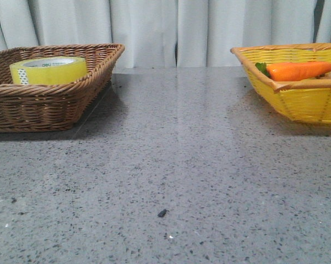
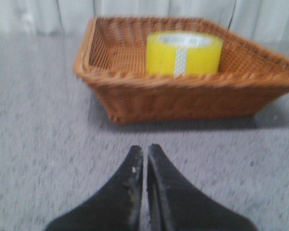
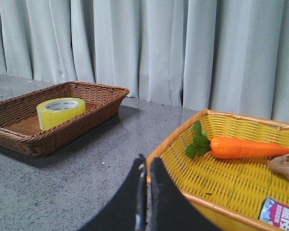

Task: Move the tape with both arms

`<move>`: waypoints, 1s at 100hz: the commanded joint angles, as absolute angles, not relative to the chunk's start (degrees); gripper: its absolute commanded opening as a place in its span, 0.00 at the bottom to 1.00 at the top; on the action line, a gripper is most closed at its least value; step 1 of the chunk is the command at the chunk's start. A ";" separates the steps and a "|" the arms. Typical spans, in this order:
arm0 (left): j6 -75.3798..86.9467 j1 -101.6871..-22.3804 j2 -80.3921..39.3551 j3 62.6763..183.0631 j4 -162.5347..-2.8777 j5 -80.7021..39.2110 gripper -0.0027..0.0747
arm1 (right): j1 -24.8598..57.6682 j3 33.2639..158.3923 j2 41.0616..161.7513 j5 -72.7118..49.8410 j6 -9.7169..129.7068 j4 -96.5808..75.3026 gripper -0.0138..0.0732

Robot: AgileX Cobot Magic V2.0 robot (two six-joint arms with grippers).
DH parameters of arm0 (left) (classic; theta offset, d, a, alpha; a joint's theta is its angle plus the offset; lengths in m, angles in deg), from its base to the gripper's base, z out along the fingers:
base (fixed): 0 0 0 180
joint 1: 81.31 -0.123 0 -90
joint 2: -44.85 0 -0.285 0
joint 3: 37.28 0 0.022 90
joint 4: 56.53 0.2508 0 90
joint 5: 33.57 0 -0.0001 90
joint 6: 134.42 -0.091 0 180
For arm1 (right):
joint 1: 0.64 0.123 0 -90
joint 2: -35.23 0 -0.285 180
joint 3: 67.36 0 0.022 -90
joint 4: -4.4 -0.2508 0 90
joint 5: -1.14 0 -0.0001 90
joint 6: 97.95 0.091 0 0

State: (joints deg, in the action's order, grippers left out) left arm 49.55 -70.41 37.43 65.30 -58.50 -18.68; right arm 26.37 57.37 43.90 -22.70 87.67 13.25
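The yellow tape roll [image 1: 48, 70] with a white core lies flat in the brown wicker basket [image 1: 55, 102] at the far left. It also shows in the left wrist view [image 2: 184, 53] and in the right wrist view [image 3: 60, 112]. My left gripper [image 2: 145, 149] is shut and empty over bare table, short of the brown basket [image 2: 182, 98]. My right gripper [image 3: 147, 161] is shut and empty, near the rim of the yellow basket [image 3: 221, 202]. Neither gripper shows in the front view.
The yellow wicker basket [image 1: 297, 99] at the far right holds an orange carrot toy [image 1: 298, 70], seen also in the right wrist view [image 3: 247, 147], with a small packet [image 3: 278, 214] and a brownish item [image 3: 284, 166]. Grey speckled table [image 1: 171, 176] lies between the baskets. White curtain behind.
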 commanded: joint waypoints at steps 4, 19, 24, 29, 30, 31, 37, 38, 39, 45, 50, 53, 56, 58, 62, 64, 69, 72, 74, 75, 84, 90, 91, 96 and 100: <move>50.66 -71.40 39.04 64.81 -58.86 -16.78 0.01 | 26.20 58.76 44.79 -17.67 87.71 14.27 0.08; 50.66 -72.39 39.04 64.81 -58.86 -16.87 0.01 | 26.20 58.76 44.79 -17.67 87.71 14.27 0.08; 50.66 -72.39 39.04 64.81 -58.86 -16.87 0.01 | 26.20 58.76 44.79 -17.67 87.71 14.27 0.08; 50.66 -72.39 39.04 64.81 -58.86 -16.87 0.01 | 26.20 58.76 44.79 -17.67 87.71 14.27 0.08; 50.66 -72.39 39.04 64.81 -58.86 -16.87 0.01 | 26.20 58.76 44.79 -17.67 87.71 14.27 0.08; 50.66 -72.39 39.04 64.81 -58.86 -16.87 0.01 | 26.20 58.76 44.79 -17.67 87.71 14.27 0.08; 50.66 -72.39 39.04 64.81 -58.86 -16.87 0.01 | 26.20 58.76 44.79 -17.67 87.71 14.27 0.08; 50.66 -72.39 39.04 64.81 -58.86 -16.87 0.01 | 26.20 58.76 44.79 -17.67 87.71 14.27 0.08; 50.66 -72.39 39.04 64.81 -58.86 -16.87 0.01 | 26.20 58.76 44.79 -17.67 87.71 14.27 0.08; 50.66 -72.39 39.04 64.81 -58.86 -16.87 0.01 | 26.20 58.76 44.79 -17.67 87.71 14.27 0.08; 50.66 -72.39 39.04 64.81 -58.86 -16.87 0.01 | 26.20 58.76 44.79 -17.67 87.71 14.27 0.08; 50.66 -72.39 39.04 64.81 -58.86 -16.87 0.01 | 26.20 58.76 44.79 -17.67 87.71 14.27 0.08; 50.66 -72.39 39.04 64.81 -58.86 -16.87 0.01 | 26.20 58.76 44.79 -17.67 87.71 14.27 0.08; 50.66 -72.39 39.04 64.81 -58.86 -16.87 0.01 | 26.20 58.76 44.79 -17.67 87.71 14.27 0.08; 50.66 -72.39 39.04 64.81 -58.86 -16.87 0.01 | 26.20 58.76 44.79 -17.67 87.71 14.27 0.08; 50.66 -72.39 39.04 64.81 -58.86 -16.87 0.01 | 26.20 58.76 44.79 -17.67 87.71 14.27 0.08; 50.66 -72.39 39.04 64.81 -58.86 -16.87 0.01 | 26.20 58.76 44.79 -17.67 87.71 14.27 0.08; 50.66 -72.39 39.04 64.81 -58.86 -16.87 0.01 | 26.20 58.76 44.79 -17.67 87.71 14.27 0.08; 50.66 -72.39 39.04 64.81 -58.86 -16.87 0.01 | 26.20 58.76 44.79 -17.67 87.71 14.27 0.08; 50.66 -72.39 39.04 64.81 -58.86 -16.87 0.01 | 26.20 58.76 44.79 -17.67 87.71 14.27 0.08; 50.66 -72.39 39.04 64.81 -58.86 -16.87 0.01 | 26.20 58.09 44.63 -17.15 87.71 14.27 0.08; 50.66 -72.39 39.04 64.81 -58.86 -16.87 0.01 | 26.20 57.26 43.87 -17.30 87.71 14.27 0.08; 50.66 -72.39 39.04 64.81 -58.86 -16.87 0.01 | 26.20 56.99 43.76 -17.46 87.71 14.27 0.08; 50.66 -72.39 39.04 64.81 -58.86 -16.87 0.01 | 25.35 55.75 43.08 -19.86 87.71 15.41 0.08; 50.66 -72.39 39.04 64.81 -58.86 -16.87 0.01 | 23.98 54.40 42.25 -22.22 87.71 16.02 0.08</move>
State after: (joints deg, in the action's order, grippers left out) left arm 50.14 -72.28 37.43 65.30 -58.50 -14.48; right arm 26.03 55.19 42.72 -22.51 87.67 13.75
